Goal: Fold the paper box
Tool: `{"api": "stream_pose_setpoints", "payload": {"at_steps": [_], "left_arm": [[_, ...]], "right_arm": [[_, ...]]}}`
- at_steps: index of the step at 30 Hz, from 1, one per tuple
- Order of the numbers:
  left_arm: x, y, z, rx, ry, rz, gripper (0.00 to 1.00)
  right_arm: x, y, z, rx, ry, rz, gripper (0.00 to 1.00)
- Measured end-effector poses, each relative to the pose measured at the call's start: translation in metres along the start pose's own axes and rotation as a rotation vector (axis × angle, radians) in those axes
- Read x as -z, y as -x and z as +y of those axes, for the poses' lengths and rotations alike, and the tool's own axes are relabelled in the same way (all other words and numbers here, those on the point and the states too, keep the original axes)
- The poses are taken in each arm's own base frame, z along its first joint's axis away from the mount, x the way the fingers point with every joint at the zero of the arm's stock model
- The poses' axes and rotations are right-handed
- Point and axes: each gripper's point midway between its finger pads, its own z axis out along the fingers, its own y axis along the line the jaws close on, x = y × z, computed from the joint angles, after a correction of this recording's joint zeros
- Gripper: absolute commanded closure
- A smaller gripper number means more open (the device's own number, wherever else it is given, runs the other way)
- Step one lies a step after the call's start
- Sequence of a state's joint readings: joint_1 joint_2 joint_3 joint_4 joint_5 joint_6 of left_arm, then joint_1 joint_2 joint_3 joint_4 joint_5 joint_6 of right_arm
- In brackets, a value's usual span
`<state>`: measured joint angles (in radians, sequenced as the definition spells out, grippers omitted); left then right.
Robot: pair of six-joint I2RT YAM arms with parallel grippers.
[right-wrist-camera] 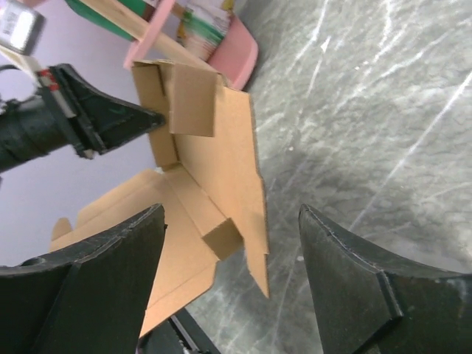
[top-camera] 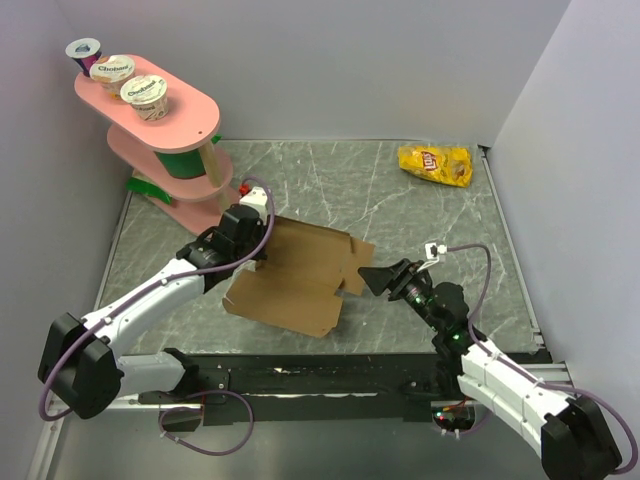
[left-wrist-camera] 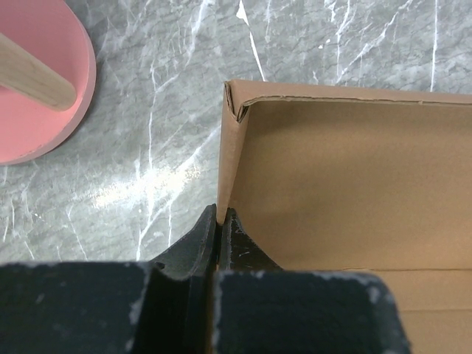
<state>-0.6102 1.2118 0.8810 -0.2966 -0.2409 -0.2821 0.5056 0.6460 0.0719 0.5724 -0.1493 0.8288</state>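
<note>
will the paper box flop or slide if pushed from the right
Likely light, thin cardboard: the paper box could slide on the smooth table. Panels look stiff but should hinge at creases. The left fingers pinching one wall probably anchor it.

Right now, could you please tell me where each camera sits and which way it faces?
Top external: above and behind the robot, looking down at the table; left arm and right arm show, at the paper box.
Left wrist: on the left arm, looking along the shut left fingers pinching the box's wall.
Right wrist: on the right arm, looking between the open right fingers toward the box.
Shared: all show the box; top and right wrist show the left fingers and pink stand.
</note>
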Motion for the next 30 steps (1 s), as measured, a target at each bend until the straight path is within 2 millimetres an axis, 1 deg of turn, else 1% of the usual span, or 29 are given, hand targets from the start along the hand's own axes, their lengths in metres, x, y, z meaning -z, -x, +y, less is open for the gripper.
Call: {"api": "stream_pose_setpoints", "payload": {"at_steps": [3,5,10,17,18,20,21,22,24,26,27,30], "left_arm": [[0.001,0.001,0.000,0.001,-0.001,-0.004,0.99],[0.001,0.001,0.000,0.001,-0.001,-0.004,0.99],[0.001,0.000,-0.001,0.000,-0.002,-0.004,0.99],[0.002,0.000,-0.002,-0.003,-0.004,-0.004,0.99],[0.002,0.000,-0.002,-0.003,-0.004,-0.004,0.99],[0.002,0.001,-0.001,-0.005,0.002,-0.007,0.99],[0.002,0.001,-0.001,-0.006,0.005,-0.007,0.99],[0.002,0.001,-0.001,-0.008,0.009,-0.009,0.99],[0.002,0.001,-0.001,-0.011,0.018,-0.012,0.99],[0.003,0.001,-0.002,-0.015,0.022,-0.015,0.99],[0.003,0.001,-0.002,-0.019,0.027,-0.018,0.99],[0.004,0.002,-0.001,-0.024,0.044,-0.027,0.99]], "right_arm": [[-0.002,-0.004,-0.006,0.019,-0.028,0.023,0.25],[-0.004,-0.007,-0.011,0.034,-0.052,0.047,0.30],[-0.008,-0.010,-0.014,0.056,-0.062,0.072,0.45],[-0.013,-0.012,-0.012,0.075,-0.058,0.101,0.57],[-0.014,-0.013,-0.013,0.078,-0.060,0.104,0.62],[-0.014,-0.014,-0.015,0.083,-0.065,0.109,0.68],[-0.015,-0.014,-0.015,0.086,-0.070,0.115,0.79],[-0.016,-0.013,-0.015,0.091,-0.074,0.118,0.85],[-0.019,-0.010,-0.013,0.102,-0.078,0.121,0.94],[-0.024,-0.005,-0.007,0.106,-0.081,0.127,0.97],[-0.026,-0.002,-0.004,0.115,-0.083,0.127,1.00],[-0.031,0.001,-0.001,0.140,-0.107,0.144,1.00]]}}
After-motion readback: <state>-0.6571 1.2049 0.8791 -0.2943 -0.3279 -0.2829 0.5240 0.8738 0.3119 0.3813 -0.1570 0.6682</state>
